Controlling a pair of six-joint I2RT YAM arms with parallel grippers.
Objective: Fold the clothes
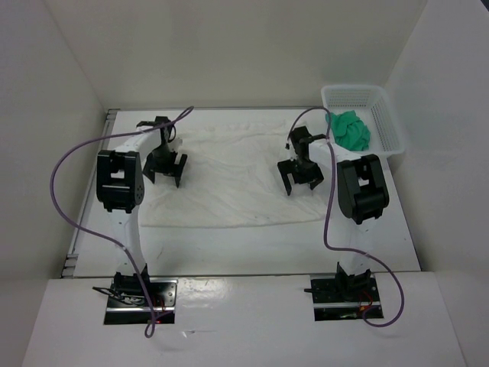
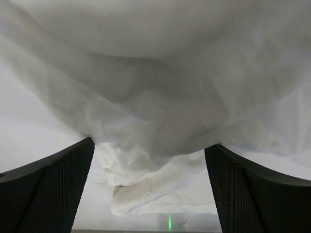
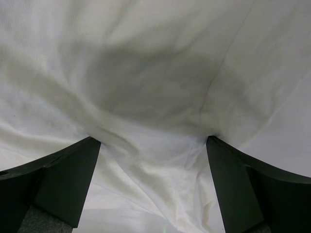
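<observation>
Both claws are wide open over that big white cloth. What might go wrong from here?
1. The white garment is thin and wrinkled, and it bunches up between the open left gripper. Closing there might catch several layers, or just one crease, and so spoil the fold.
2. The right gripper sits over smoother fabric, so the two sides may lift unevenly and the garment could end up skewed.
3. The basket stands close to the right arm, and a wide swing might knock it.

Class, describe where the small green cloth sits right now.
In the top view, the green cloth sits in the white mesh basket at the far right corner of the table, beyond the right gripper and right of the white garment.
</observation>
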